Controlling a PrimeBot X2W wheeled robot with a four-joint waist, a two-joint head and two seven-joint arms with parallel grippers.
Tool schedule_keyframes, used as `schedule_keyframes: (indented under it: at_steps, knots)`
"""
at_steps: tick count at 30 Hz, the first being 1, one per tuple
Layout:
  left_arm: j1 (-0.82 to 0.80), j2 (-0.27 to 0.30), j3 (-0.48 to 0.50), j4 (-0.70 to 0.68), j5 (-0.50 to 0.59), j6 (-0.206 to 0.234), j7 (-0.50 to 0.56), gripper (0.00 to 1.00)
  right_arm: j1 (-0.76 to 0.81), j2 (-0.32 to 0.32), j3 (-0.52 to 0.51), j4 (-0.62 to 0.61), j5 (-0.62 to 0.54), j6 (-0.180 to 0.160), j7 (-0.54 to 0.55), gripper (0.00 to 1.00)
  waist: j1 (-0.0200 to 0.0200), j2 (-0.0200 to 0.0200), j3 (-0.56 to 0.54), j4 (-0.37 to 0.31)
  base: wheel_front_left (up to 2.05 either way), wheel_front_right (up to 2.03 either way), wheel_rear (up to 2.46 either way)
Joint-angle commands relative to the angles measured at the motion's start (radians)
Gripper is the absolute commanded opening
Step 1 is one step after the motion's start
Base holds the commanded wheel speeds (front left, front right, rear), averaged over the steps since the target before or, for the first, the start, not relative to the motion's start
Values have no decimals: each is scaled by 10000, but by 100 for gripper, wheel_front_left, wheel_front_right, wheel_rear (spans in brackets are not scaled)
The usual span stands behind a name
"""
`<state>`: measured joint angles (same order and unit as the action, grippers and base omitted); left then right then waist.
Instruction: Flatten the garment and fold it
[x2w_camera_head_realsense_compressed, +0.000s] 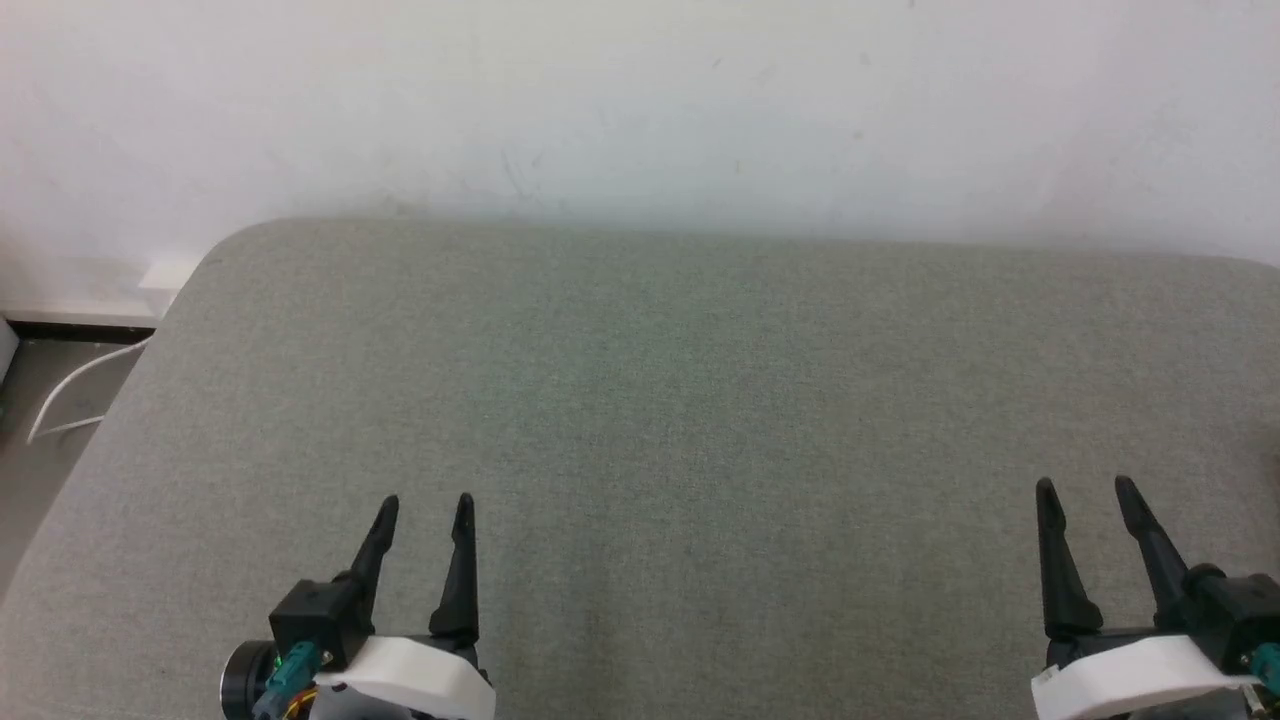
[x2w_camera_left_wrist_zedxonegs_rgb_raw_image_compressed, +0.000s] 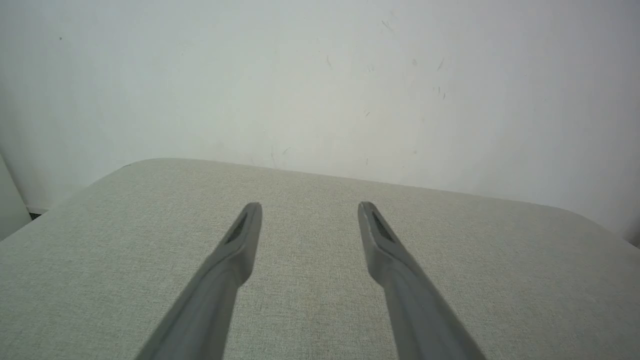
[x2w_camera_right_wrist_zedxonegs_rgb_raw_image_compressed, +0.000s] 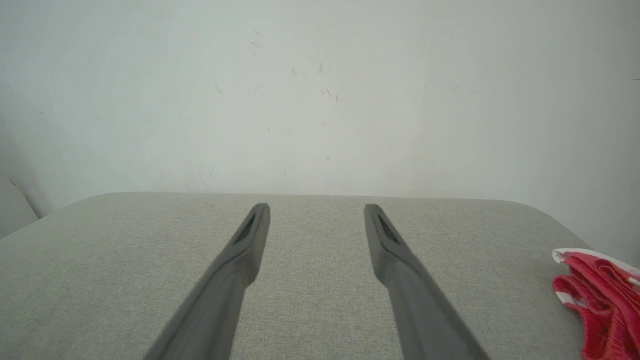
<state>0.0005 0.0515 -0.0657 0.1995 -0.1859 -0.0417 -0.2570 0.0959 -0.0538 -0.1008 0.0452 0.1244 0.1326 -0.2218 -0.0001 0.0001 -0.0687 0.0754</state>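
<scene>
Right wrist view gives me the garment (x2w_camera_right_wrist_zedxonegs_rgb_raw_image_compressed: 600, 300): a bunched red heap with white trim, lying at the table's (x2w_camera_head_realsense_compressed: 700, 400) right edge, well apart from my right gripper (x2w_camera_right_wrist_zedxonegs_rgb_raw_image_compressed: 316, 207). That gripper and the left gripper (x2w_camera_head_realsense_compressed: 426, 500) hover near the table's near edge, jaws spread wide, holding nothing. I judge the cloth light, limp and quick to sag or slide, so I would pinch a white-trimmed edge at two separate spots.
</scene>
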Motion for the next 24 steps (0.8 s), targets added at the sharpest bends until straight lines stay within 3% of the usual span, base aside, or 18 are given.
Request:
schedule_keyframes:
  at_steps: [1, 3, 4, 24]
  knots:
    - [123, -12, 51, -82, 10, 27, -47, 100, 136, 33, -20, 46, 66, -19, -26, 100, 1, -1, -10, 8, 0, 0, 0]
    - [180, -12, 67, -137, -36, 77, -47, 100, 162, 34, -7, 93, 87, -19, -19, 100, 1, -1, -1, 3, 0, 0, 0]
    - [114, 0, 19, -100, -17, 36, 0, 0, 80, 0, 4, 82, 17, 0, 2, 0, 1, -1, -2, 3, 0, 0, 0]
    - [117, 2, 13, -146, 36, 55, 88, 0, 47, -5, 66, 66, -24, -1, 72, 0, 2, -2, 26, -26, 0, 0, 0]
